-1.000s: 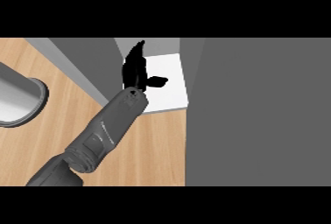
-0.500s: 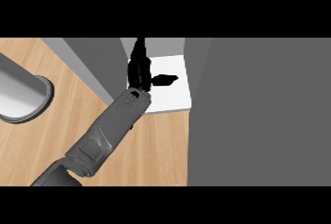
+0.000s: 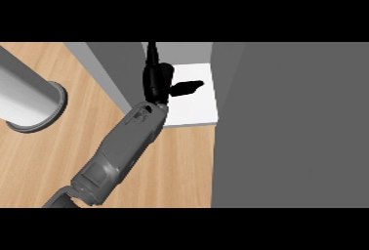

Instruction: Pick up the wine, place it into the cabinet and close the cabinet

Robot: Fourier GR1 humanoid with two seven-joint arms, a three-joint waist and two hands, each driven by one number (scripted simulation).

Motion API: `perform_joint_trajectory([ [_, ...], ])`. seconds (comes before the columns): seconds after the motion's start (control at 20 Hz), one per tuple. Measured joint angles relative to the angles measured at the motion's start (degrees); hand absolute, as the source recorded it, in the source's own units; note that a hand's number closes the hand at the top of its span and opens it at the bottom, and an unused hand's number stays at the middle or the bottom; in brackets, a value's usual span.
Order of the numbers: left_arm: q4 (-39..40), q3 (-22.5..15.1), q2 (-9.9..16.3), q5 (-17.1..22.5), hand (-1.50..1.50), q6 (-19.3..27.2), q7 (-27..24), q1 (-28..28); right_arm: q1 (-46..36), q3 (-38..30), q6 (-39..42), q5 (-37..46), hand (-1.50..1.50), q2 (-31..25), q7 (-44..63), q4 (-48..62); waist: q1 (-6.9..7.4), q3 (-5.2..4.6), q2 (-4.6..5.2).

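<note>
One grey forearm [image 3: 119, 151] angled up from lower edge; black hand [image 3: 157, 80], fingers straight, thumb out right.

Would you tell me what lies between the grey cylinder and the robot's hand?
Head view: bare wooden counter, then a grey cabinet wall, between the grey cylinder and the hand.

A single head view looks steeply down, close over the wooden counter [image 3: 86, 127]. A grey forearm [image 3: 119, 156] enters from the lower edge, running up toward the white cabinet shelf [image 3: 194, 105] near the top centre.
</note>
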Motion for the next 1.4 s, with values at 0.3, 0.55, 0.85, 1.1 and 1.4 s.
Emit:
perform_joint_trajectory([
  [0.3,-5.8,0.3,0.0,4.7,-1.5,-3.0,-4.4,3.0,0.6,1.4,-1.7,0.2,-1.5,0.4,0.5,-0.4,1.39,0.04,-0.48],
  [0.55,-11.7,-1.9,-0.1,5.8,-1.5,-5.3,-5.3,7.1,1.1,2.3,-2.8,0.6,-1.5,0.4,0.5,-0.8,2.61,0.07,-0.85],
  [0.85,-21.2,-5.5,0.1,4.5,-1.5,-7.4,-3.9,13.2,2.4,4.4,-4.1,1.4,-1.5,1.2,-0.7,-0.8,3.64,0.1,-1.14],
  [1.1,-31.8,-8.0,1.2,4.1,-1.5,-8.7,-1.5,19.2,2.6,4.9,-5.1,2.2,-1.5,0.5,-1.1,-1.1,4.1,0.1,-1.31],
  [1.4,-46.3,-12.1,5.4,2.7,-1.5,-9.5,1.3,29.3,1.0,3.4,-6.9,3.0,-1.5,-0.9,0.1,-1.3,4.48,0.1,-1.3],
])
